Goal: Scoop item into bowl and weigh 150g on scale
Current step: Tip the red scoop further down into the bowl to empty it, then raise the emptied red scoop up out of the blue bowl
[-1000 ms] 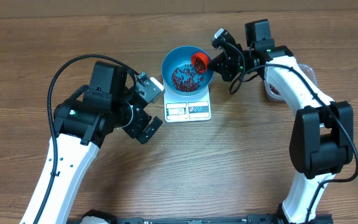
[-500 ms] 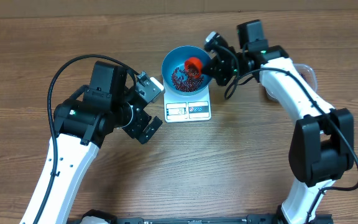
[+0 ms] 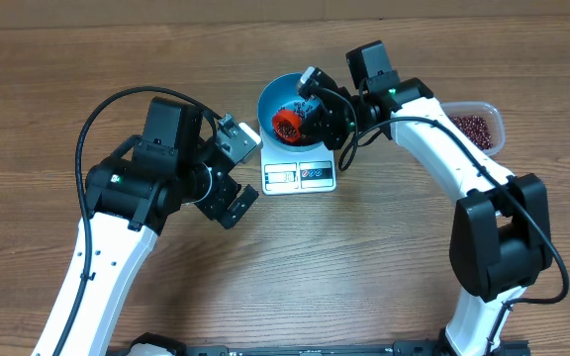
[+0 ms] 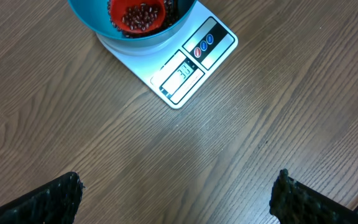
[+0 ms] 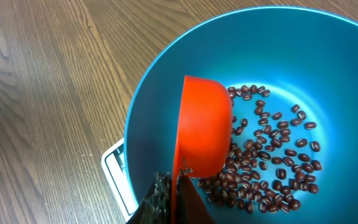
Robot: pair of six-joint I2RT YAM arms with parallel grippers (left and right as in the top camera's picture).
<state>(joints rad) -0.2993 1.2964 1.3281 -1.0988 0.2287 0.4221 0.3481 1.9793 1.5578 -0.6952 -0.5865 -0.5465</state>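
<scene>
The blue bowl (image 3: pixel 269 96) stands on the white scale (image 3: pixel 300 175). Dark red-brown beans (image 5: pixel 272 163) lie loose on the bowl's bottom (image 5: pixel 160 99). My right gripper (image 3: pixel 312 112) is shut on the handle of an orange scoop (image 3: pixel 286 125), held inside the bowl and tipped on its side (image 5: pixel 204 127). In the left wrist view the scoop (image 4: pixel 138 15) still has beans in it, and the scale's display (image 4: pixel 180 71) faces this camera. My left gripper (image 3: pixel 232 168) hovers open left of the scale, its fingertips (image 4: pixel 55 198) wide apart over bare wood with nothing between them.
A clear plastic tub (image 3: pixel 475 127) holding more beans sits at the right, beyond my right arm's elbow. The table is brown wood. My left arm's black cable loops over the table's left half.
My right gripper has carried the scoop leftward from the bowl's right rim to over its middle and rolled it onto its side. The bean tub is now uncovered. The left arm has not moved.
</scene>
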